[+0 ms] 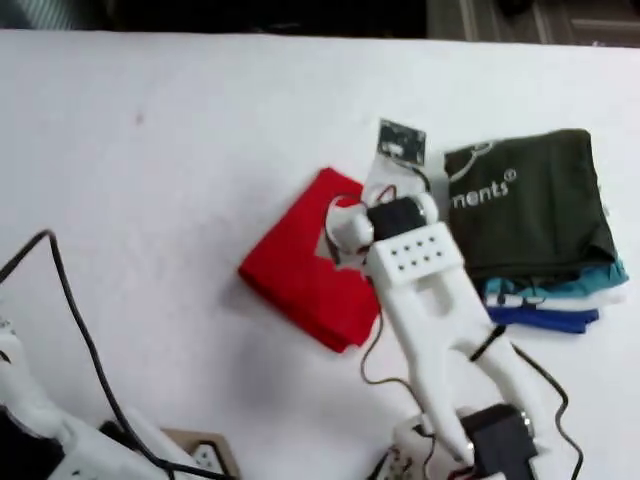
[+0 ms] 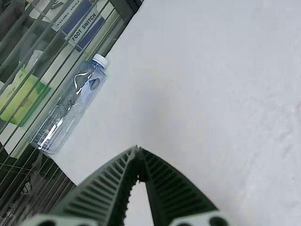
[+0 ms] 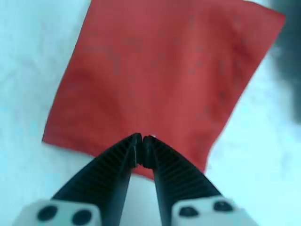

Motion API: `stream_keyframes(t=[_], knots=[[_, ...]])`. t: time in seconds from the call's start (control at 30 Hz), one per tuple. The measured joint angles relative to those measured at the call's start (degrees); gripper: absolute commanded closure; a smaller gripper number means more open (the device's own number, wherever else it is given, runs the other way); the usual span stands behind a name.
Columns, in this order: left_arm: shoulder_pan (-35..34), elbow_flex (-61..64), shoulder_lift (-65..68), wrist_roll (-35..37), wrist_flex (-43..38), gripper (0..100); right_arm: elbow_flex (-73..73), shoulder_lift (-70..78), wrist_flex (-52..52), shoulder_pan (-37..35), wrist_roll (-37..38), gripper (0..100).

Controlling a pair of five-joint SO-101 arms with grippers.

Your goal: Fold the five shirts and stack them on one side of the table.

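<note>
Closed tight: right gripper [image 3: 142, 140] over folded red shirt [image 3: 160, 70], left gripper [image 2: 138, 151] above table [image 2: 211, 70].

Clear plastic water bottle [image 2: 70, 110] lies beside white table [image 2: 211, 94] edge, near slatted shelving [image 2: 28, 56]; black cable [image 1: 78, 320] crosses the table's corner.

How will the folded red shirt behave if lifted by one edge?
Likely floppy: the red shirt is soft cloth folded flat, so its layers would probably droop and unfold from a one-edge pinch. Probably light, since it lies thin on the table. Pushed, it would more likely bunch than slide whole.
</note>
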Motion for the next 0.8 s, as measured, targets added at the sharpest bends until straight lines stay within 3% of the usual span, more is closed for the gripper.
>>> stream_keyframes(t=[0.2,0.27,0.63,0.8], knots=[[0.00,3.43,0.18,0.00,-1.49,98,3.16,2.02,-7.21,0.62,-4.57,49.5],[0.00,3.43,0.00,0.00,-1.49,98,3.16,2.20,-7.65,0.70,-5.80,41.5],[0.00,4.31,0.00,0.00,-3.60,98,3.16,2.29,-15.38,2.55,-10.55,49.3],[0.00,4.31,0.00,-4.22,-3.60,98,3.16,7.65,-17.93,2.99,-10.81,49.3]])
